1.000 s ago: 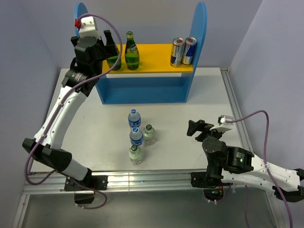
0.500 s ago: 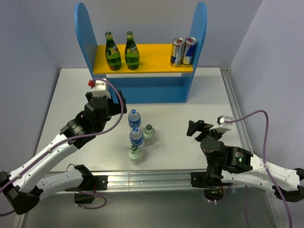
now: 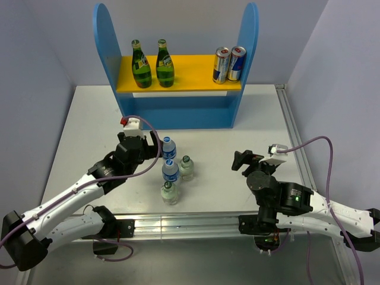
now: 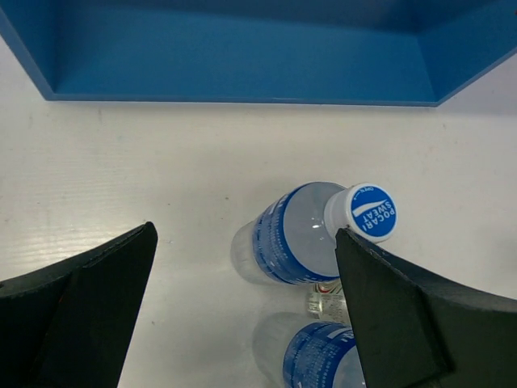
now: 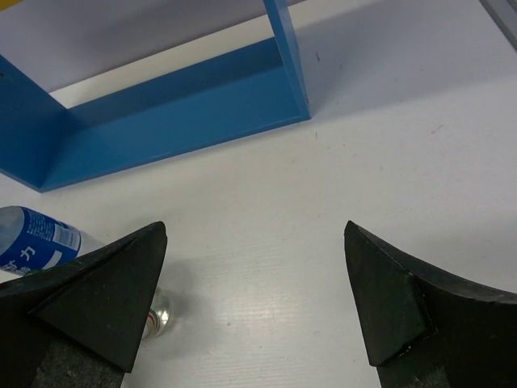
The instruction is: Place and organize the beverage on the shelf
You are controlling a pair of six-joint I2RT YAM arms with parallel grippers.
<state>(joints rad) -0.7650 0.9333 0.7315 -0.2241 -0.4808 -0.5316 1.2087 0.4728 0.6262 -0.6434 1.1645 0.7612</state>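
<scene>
The shelf (image 3: 184, 71) stands at the back with two green bottles (image 3: 153, 66) and two cans (image 3: 229, 64) on its yellow board. Four small bottles stand mid-table: two blue-labelled water bottles (image 3: 169, 148) (image 3: 170, 171) and two clear green-capped ones (image 3: 186, 168) (image 3: 170, 193). My left gripper (image 3: 155, 144) is open just left of the rear water bottle. In the left wrist view that bottle (image 4: 299, 234) sits between the open jaws (image 4: 245, 234), close to the right finger and untouched. My right gripper (image 3: 242, 159) (image 5: 254, 226) is open over bare table, holding nothing.
The shelf's lower tier (image 4: 242, 48) is a blue open bay behind the bottles. The second water bottle (image 4: 323, 360) and a clear bottle (image 4: 327, 303) crowd close in front of the rear one. The table's right rail (image 3: 294, 136) runs beside my right arm.
My left arm has come down from the shelf's upper board, leaving a green bottle there, and now sits low beside the rear water bottle. The right arm has barely moved.
</scene>
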